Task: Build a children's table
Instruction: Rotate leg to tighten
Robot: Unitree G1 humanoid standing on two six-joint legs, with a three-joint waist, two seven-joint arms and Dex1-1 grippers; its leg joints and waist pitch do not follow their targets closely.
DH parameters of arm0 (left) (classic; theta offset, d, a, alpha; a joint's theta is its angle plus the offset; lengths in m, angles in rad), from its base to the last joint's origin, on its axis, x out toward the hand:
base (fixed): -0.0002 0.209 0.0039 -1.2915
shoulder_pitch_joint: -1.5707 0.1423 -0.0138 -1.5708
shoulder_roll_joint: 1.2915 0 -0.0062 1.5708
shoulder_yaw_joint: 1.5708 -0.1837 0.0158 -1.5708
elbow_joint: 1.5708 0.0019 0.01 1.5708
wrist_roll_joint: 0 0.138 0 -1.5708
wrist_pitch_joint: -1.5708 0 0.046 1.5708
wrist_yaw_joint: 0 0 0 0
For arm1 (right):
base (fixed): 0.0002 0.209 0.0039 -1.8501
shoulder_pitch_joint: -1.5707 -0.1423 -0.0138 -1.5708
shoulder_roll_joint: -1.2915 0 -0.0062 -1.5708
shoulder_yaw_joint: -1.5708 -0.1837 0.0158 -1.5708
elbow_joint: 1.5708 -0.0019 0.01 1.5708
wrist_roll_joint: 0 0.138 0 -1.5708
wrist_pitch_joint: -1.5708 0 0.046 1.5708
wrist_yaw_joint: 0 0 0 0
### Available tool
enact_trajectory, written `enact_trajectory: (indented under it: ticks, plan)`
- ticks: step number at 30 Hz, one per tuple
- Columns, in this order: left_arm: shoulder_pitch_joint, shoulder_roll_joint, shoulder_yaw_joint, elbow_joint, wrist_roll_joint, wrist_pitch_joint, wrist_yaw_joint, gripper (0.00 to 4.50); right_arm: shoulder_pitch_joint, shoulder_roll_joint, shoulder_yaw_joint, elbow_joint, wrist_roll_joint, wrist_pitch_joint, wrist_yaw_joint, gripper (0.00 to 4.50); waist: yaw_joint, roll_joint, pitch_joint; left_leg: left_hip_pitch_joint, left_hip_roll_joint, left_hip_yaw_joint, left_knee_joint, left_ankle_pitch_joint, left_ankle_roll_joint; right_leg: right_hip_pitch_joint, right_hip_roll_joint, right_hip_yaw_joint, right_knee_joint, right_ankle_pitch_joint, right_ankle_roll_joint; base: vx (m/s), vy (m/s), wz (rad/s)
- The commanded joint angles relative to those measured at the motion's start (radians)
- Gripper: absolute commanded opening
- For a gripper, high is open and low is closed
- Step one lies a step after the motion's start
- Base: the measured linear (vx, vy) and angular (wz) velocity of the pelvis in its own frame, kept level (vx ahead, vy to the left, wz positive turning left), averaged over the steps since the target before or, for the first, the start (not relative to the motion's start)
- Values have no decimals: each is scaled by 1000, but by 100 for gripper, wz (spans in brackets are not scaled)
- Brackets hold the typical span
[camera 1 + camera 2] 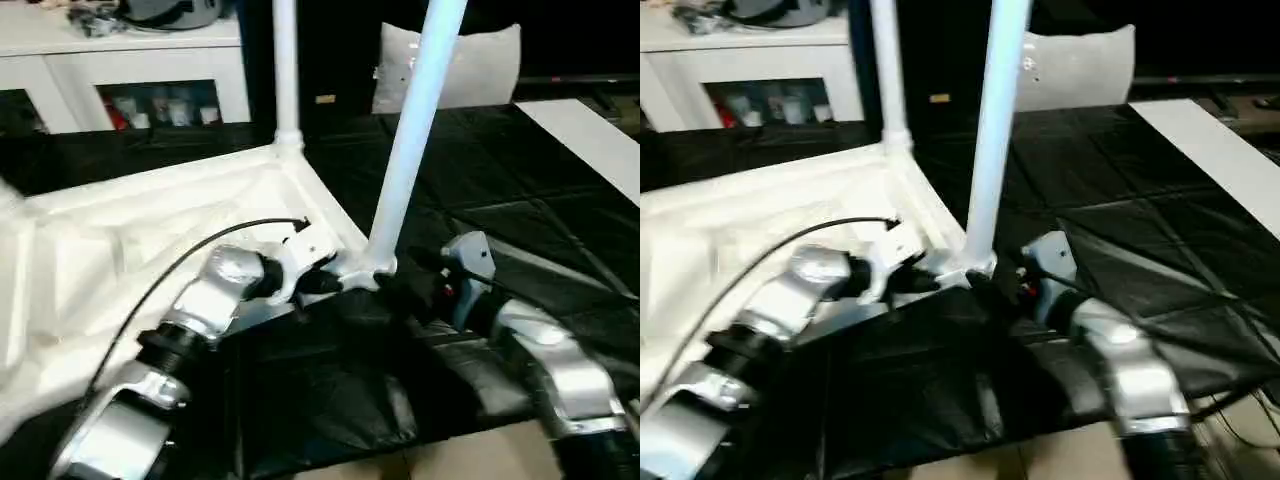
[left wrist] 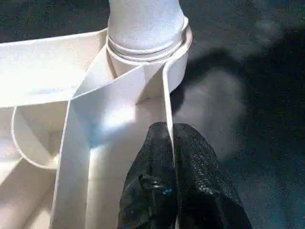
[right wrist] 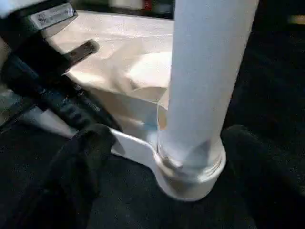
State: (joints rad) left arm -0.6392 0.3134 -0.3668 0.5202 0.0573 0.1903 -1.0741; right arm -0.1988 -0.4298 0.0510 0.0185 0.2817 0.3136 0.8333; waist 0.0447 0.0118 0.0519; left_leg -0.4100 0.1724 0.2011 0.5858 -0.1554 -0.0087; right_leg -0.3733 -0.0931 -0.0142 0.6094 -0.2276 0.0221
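1. My left gripper [image 2: 170, 157] is pinched on the tabletop's [image 1: 120, 230] thin rim beside the near corner socket [image 3: 190, 179].
2. My right gripper [image 3: 162, 152] stands spread, one finger either side of that socket.
3. A leg [image 1: 415, 130] rises from it; a second leg [image 1: 286, 70] stands at the far corner, the tabletop lying underside up on black cloth [image 1: 520, 200].

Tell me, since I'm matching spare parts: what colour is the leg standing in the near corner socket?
White, best seen in the right wrist view: the leg.

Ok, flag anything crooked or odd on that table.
The near long white tube leg leans sideways in its round corner socket, while the far tube leg stands straight. It may not be fully seated.
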Motion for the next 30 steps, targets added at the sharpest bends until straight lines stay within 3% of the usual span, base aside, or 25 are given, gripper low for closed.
enact_trajectory:
  ticks: [1,8,9,10,12,16,22,30]
  plan:
    - [-3,16,-53,-6,-4,-46,-116,0,-1,-43,8,-17,22,-7,89,421,0,-1,-61,47,61,-26,-78,-297,4,16,-44,23,-72,-74,-244,0,0,0]
    - [-38,75,-115,38,30,-181,-263,0,-36,-147,37,18,37,-45,271,421,12,-1,-61,49,61,-25,-76,-303,3,16,-50,23,-72,-99,-247,0,0,0]
    - [-38,81,-122,36,24,-204,-293,0,-39,-153,47,18,45,-44,302,421,11,-6,-61,47,61,-25,-76,-300,5,16,-50,22,-72,-97,-251,0,0,0]
    - [-39,87,-128,35,14,-227,-328,0,-44,-156,57,20,58,-43,338,395,14,-5,-61,47,62,-25,-75,-292,12,18,-52,22,-70,-93,-259,0,0,0]
    - [-41,93,-135,27,6,-244,-366,0,-54,-155,72,28,71,-28,374,388,16,-4,-64,47,62,-24,-73,-273,20,18,-50,20,-66,-67,-267,0,0,0]
    - [-43,101,-142,14,-2,-255,-402,0,-61,-156,101,40,70,-32,412,342,22,-8,-65,47,63,-21,-70,-244,33,18,-50,19,-60,-40,-283,0,0,0]
    - [-44,110,-144,-9,-18,-260,-456,0,-87,-141,131,80,64,-34,460,298,35,-9,-65,50,65,-18,-69,-246,26,16,-53,21,-61,-72,-282,0,0,0]
    - [-50,114,-137,3,-16,-269,-461,0,-99,-143,156,88,66,-34,494,245,38,-12,-67,47,63,-18,-67,-218,37,18,-52,19,-56,-47,-280,0,0,0]
